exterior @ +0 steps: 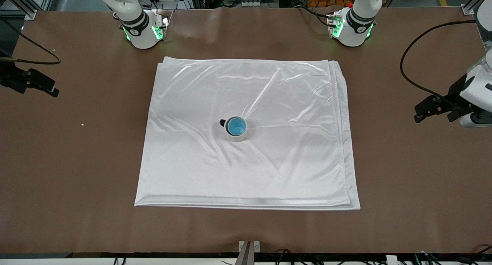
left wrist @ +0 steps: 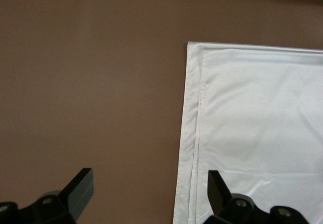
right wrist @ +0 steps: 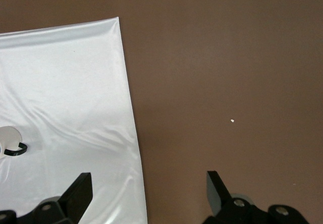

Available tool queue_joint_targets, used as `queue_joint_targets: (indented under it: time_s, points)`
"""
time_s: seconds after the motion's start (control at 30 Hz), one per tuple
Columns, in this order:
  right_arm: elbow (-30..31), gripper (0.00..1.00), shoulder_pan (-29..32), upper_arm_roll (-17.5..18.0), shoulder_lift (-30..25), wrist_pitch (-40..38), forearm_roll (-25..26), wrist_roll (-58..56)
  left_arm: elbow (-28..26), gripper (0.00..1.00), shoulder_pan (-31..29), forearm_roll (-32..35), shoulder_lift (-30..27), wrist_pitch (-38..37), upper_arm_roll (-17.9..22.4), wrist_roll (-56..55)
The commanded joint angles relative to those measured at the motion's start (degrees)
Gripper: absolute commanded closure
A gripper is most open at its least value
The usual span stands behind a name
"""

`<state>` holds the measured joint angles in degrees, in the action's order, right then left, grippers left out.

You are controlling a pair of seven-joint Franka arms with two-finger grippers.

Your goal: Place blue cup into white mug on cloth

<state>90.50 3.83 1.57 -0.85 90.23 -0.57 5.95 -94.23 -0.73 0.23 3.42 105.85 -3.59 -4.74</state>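
The blue cup [exterior: 236, 126] sits upright inside the white mug [exterior: 238, 137], which stands near the middle of the white cloth [exterior: 269, 165]. The mug's dark handle [exterior: 222, 122] points toward the right arm's end. My left gripper [exterior: 421, 115] is open and empty, over bare table off the cloth's edge at the left arm's end; its wrist view [left wrist: 150, 184] shows a cloth corner [left wrist: 252, 133]. My right gripper [exterior: 52, 90] is open and empty, over the table at the right arm's end; its wrist view [right wrist: 148, 186] shows the cloth [right wrist: 65, 82] and part of the mug [right wrist: 7, 134].
The brown table [exterior: 403, 180] surrounds the cloth on all sides. A small white crumb [exterior: 82, 124] lies on it toward the right arm's end, also in the right wrist view [right wrist: 232, 120]. A black cable [exterior: 407, 71] hangs by the left arm.
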Motion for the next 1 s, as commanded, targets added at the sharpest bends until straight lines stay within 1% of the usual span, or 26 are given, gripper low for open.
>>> queue_joint_targets:
  time_s: [0.0,0.73,0.97]
  points:
    - [1.2,0.00,0.0,-0.3,-1.2,0.1,-0.9,-0.3,0.2,0.00,-0.2,-0.7,-1.2,-0.3,0.3,1.3]
    - [1.3,0.00,0.0,-0.3,-1.3,-0.1,-0.9,-0.3,1.5,0.00,-0.2,-1.0,-1.7,-4.3,0.3,1.1]
    - [1.2,0.00,0.0,-0.3,-1.3,0.0,-0.9,-0.3,1.5,0.00,-0.2,-0.8,-1.6,-4.3,0.2,1.0]
